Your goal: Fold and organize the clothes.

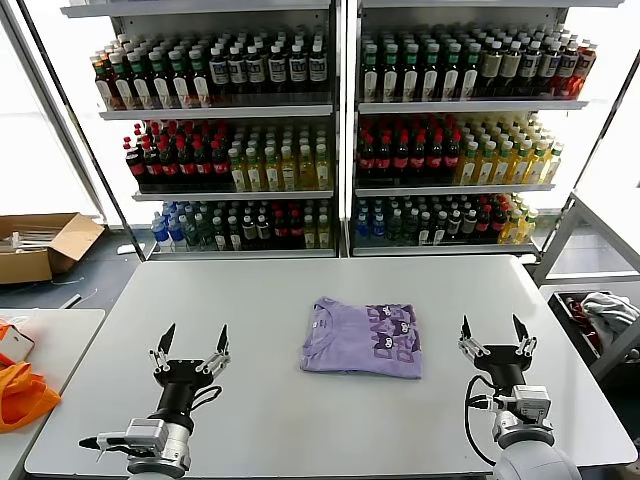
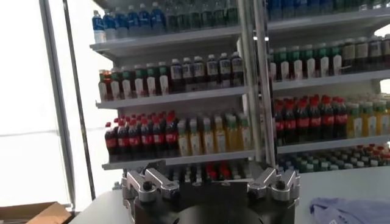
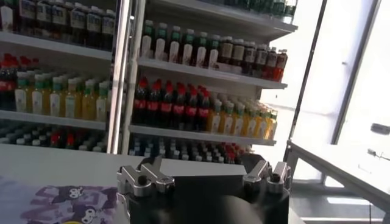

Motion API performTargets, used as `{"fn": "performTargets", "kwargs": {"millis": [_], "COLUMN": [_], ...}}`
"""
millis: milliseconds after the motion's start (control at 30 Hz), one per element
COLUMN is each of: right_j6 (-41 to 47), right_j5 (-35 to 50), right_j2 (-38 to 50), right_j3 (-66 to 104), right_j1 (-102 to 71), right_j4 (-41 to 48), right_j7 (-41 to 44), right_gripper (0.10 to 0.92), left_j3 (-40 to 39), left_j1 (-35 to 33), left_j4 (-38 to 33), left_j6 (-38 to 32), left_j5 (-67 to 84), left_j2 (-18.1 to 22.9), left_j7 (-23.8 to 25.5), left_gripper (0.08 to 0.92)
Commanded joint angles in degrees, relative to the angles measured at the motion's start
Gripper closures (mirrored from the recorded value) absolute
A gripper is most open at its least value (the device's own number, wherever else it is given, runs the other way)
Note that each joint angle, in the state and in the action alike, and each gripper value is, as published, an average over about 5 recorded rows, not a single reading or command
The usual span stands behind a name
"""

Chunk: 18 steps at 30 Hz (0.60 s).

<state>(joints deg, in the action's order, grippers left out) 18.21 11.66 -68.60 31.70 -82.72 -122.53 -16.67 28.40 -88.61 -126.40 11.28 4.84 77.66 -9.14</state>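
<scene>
Lavender T-shirt (image 1: 362,338) is seen in the head view lying folded into a compact rectangle near the middle of the grey table (image 1: 300,290), with its darker purple print facing up on the side toward the robot's right. Both arms are placed at the near edge of the table, one on each side of the garment and well apart from it. The left gripper (image 1: 193,339) is held above the table surface with its two dark fingers spread wide and nothing between them; the right gripper (image 1: 493,331) is held likewise, fingers wide apart and empty. Only the head view gives the whole shirt, both grippers together, a cardboard box (image 1: 40,245) on the floor beyond the left side, and orange fabric (image 1: 22,392) on a neighbouring surface at the left. In the left wrist view, only a corner of the shirt (image 2: 353,210) is shown beside the gripper's finger mounts (image 2: 210,185), and the fingertips are in view. In the right wrist view, the printed part of the shirt (image 3: 61,204) is shown at closer range, with small cartoon figures in the print that are less clear from the head. Shelves of bottles (image 1: 340,130) stand behind the table in all three views.
</scene>
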Motion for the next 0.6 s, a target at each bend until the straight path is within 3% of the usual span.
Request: {"fn": "performTargets", "kwargs": {"millis": [33, 600], "right_j6": [0.1, 1.0], "right_j5": [0.0, 0.8], "right_j2": [0.5, 1.7], "right_j3": [0.3, 0.3], "right_j1": [-0.2, 1.6], "right_j4": [0.2, 2.2], "right_j7": [-0.1, 0.3], "right_gripper": [0.203, 0.203], "left_j3": [0.3, 1.2], "left_j1": [-0.4, -0.4], "left_j4": [0.1, -0.5], "left_j6": [0.3, 0.7], "left_j5": [-2.6, 1.1], "left_j2": [0.1, 0.3], "left_j7": [2.5, 3.0], "left_gripper": [0.177, 0.177]}}
